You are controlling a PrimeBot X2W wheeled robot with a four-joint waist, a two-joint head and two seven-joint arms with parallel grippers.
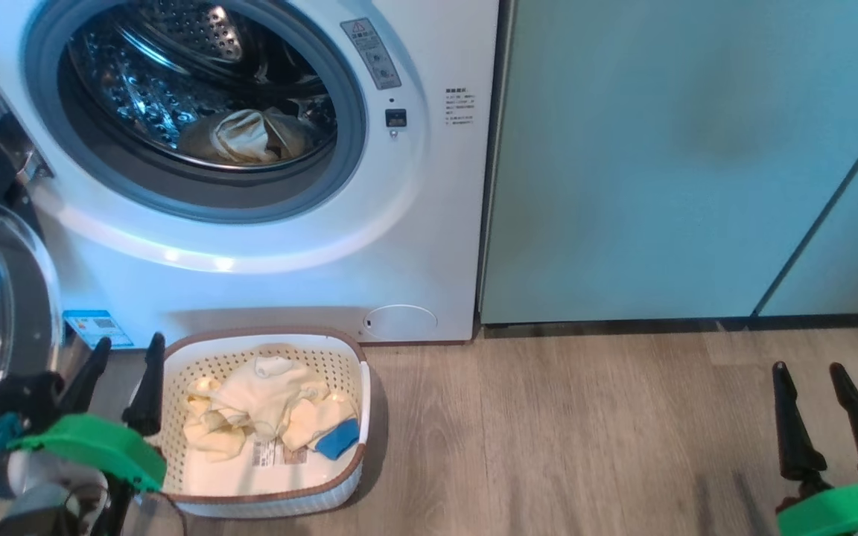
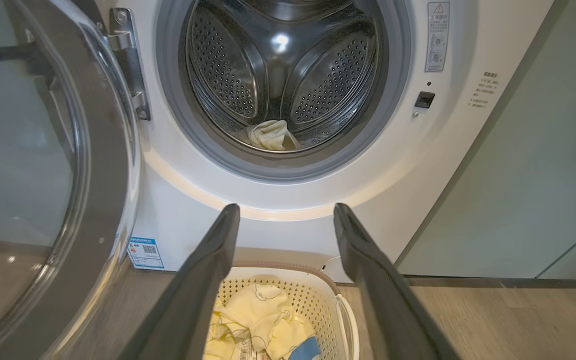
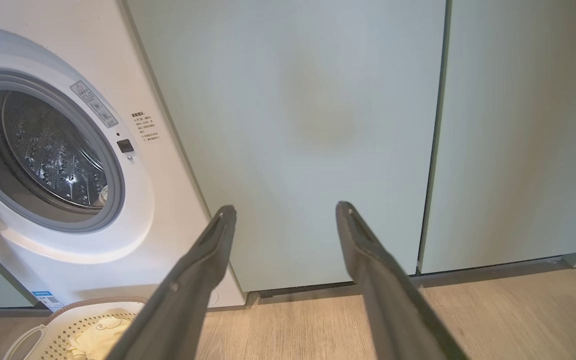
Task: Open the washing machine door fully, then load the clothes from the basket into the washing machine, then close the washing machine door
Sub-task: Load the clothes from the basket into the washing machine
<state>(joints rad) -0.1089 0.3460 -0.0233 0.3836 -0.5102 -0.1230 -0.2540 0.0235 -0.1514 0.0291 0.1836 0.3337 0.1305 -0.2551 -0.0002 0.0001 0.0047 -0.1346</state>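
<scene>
From the head camera, the washing machine (image 1: 265,268) takes the upper left with its mouth uncovered. The washing machine door (image 1: 4,313) stands wide open off the machine's left side, its glass bowl bulging toward the room. Inside the machine's steel drum (image 1: 146,82) one cream garment (image 1: 239,138) lies at the bottom. On the floor (image 1: 585,432) right in front of the machine, below its mouth, sits the basket (image 1: 265,333). The clothes (image 1: 258,402) are heaped in it, with a blue piece (image 1: 338,439) on the side away from the machine. The left pincer (image 1: 128,346) hovers just beside the basket's left rim, in front of the machine's lower left corner, standing apart and holding nothing. The right pincer (image 1: 809,370) is well off to the machine's right, low before the pale green cabinet panels (image 1: 660,164), likewise apart and empty. Looking along the left wrist, that pincer is spread above the basket and points at the machine's white front beneath the grey gasket (image 2: 278,169). The door's hinge (image 2: 128,60) shows at the left of the machine's mouth, and the garment rests low in the drum. Looking along the right wrist, the spread pincer frames the cabinet panel beside the machine, with a corner of the basket and some cream cloth at the machine's foot.
</scene>
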